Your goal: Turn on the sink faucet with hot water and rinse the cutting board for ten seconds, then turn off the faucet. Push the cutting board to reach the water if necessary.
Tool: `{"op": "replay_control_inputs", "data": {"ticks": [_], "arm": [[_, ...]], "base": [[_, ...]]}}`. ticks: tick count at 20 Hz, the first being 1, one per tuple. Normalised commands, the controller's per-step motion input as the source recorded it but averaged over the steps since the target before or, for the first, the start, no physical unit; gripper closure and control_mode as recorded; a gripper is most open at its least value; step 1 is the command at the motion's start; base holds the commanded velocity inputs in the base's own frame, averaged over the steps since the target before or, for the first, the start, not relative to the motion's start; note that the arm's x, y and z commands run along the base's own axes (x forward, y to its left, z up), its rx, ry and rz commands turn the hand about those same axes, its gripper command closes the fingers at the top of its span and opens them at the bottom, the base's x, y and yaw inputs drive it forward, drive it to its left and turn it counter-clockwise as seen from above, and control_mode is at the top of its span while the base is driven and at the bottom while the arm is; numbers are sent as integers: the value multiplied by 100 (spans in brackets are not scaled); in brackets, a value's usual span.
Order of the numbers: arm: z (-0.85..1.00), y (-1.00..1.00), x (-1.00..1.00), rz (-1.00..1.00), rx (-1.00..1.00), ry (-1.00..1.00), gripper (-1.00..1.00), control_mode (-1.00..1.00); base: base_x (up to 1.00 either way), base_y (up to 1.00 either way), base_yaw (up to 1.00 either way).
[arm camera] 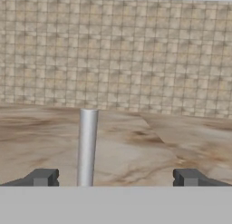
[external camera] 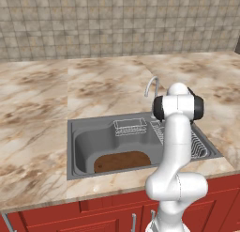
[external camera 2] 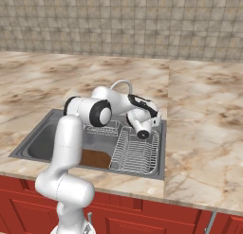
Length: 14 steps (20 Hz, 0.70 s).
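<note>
The arm reaches forward over the sink (external camera: 75,132), its gripper (arm camera: 115,177) spread wide with the faucet (arm camera: 87,146) handle rising between the fingers, nearer the left one. No water runs, so turning it on seems the current step; next, swing the handle toward hot. The cutting board (external camera: 123,161) lies in the basin's near side

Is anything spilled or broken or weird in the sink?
Nothing stands out. The cutting board lies flat in the sink, the sink faucet stands upright with no water running, and the open gripper sits by it.
</note>
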Motion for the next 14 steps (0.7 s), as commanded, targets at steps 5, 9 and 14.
{"op": "replay_control_inputs", "data": {"ticks": [5, 9, 14], "arm": [[0, 0, 5, 0, 0, 0, -100, -100], [0, 0, 9, 0, 0, 0, -100, -100], [0, 0, 7, 0, 0, 0, -100, -100]], "base": [[0, 0, 0], [0, 0, 0], [0, 0, 0]]}}
